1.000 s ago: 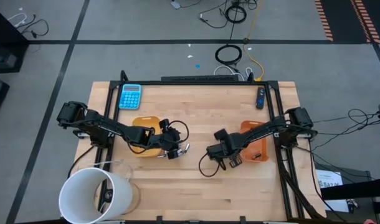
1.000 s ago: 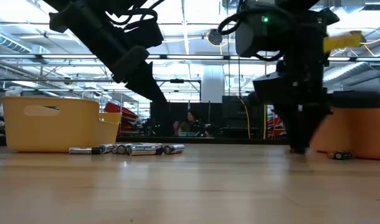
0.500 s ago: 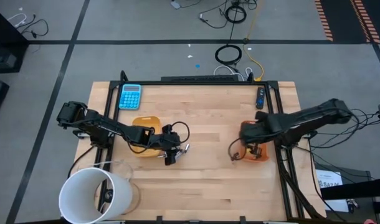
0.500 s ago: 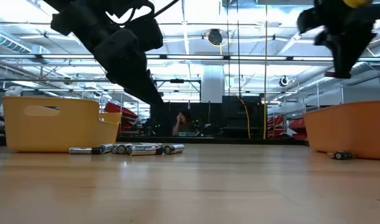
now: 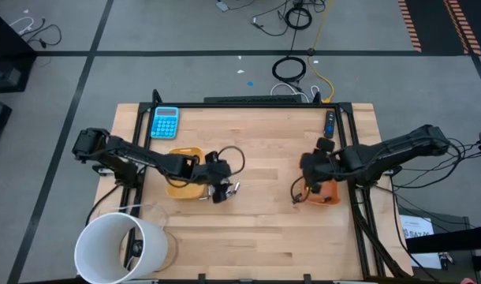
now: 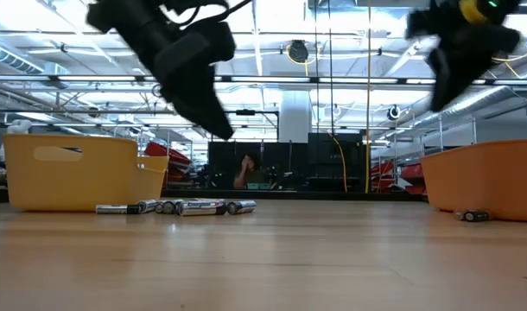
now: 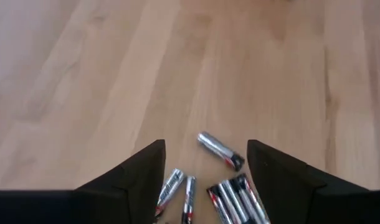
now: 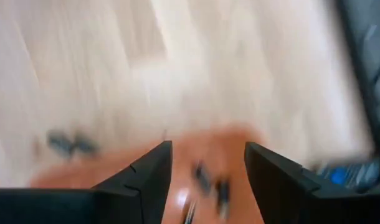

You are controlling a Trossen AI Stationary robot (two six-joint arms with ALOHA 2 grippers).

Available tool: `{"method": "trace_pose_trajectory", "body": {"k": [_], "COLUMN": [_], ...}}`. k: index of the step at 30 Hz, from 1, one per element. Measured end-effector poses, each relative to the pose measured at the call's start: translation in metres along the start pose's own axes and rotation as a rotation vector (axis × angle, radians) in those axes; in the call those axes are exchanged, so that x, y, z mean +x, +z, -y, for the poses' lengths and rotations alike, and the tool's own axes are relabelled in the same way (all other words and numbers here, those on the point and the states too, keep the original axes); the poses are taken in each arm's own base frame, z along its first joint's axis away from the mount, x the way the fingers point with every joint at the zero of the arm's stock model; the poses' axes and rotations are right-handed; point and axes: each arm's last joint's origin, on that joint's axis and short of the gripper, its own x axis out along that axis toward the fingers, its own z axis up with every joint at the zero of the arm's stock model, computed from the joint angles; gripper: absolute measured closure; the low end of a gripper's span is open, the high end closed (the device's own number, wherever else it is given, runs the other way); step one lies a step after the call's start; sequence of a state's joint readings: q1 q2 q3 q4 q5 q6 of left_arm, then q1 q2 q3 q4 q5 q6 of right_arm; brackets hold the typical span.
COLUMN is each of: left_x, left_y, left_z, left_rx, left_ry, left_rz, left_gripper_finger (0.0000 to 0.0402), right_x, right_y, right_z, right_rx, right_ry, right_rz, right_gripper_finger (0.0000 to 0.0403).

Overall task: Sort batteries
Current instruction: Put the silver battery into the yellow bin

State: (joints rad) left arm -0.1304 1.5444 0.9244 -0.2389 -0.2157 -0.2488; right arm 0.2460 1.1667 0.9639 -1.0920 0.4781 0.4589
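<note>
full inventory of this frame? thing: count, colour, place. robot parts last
batteries: loose cluster, silvery-grey, on the table by the yellow tray; exact count unclear
other batteries: two, dark, on the table beside the orange tray
yellow tray: one, table's left half
orange tray: one, table's right side, dark batteries inside
calculator: one, blue, far-left corner of the table
bucket: one, white, near-left corner
dark blue-tipped item: one, far-right table edge; can't identify
table: one, light wood
person: one, in the room behind
left gripper: open, above the battery cluster
right gripper: open, above the orange tray
</note>
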Motion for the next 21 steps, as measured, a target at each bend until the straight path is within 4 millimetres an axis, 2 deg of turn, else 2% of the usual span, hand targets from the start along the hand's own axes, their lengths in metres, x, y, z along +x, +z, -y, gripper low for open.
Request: {"method": "trace_pose_trajectory", "body": {"k": [3, 8, 12, 16, 21], "left_x": [0.005, 0.031, 0.051, 0.059, 0.068], "left_y": [0.013, 0.012, 0.011, 0.012, 0.008], "left_z": [-0.005, -0.003, 0.005, 0.012, 0.013], "left_rx": [-0.093, -0.13, -0.142, -0.145, -0.16], "left_ry": [-0.038, -0.054, -0.097, -0.103, -0.079], "left_rz": [-0.019, -0.109, -0.175, -0.201, -0.231], "left_gripper_finger": [0.0164, 0.0173, 0.0176, 0.0176, 0.0176], "right_x": [-0.005, 0.001, 0.01, 0.013, 0.013], "right_y": [0.019, 0.039, 0.043, 0.044, 0.045], "right_z": [0.002, 0.007, 0.01, 0.012, 0.013], "right_rx": [-0.039, -0.091, -0.124, -0.133, -0.145], "right_ry": [-0.004, -0.004, -0.016, -0.029, -0.032], "right_rz": [0.145, 0.3, 0.34, 0.353, 0.354], "right_gripper_finger": [0.0223, 0.024, 0.0242, 0.0243, 0.0243]}}
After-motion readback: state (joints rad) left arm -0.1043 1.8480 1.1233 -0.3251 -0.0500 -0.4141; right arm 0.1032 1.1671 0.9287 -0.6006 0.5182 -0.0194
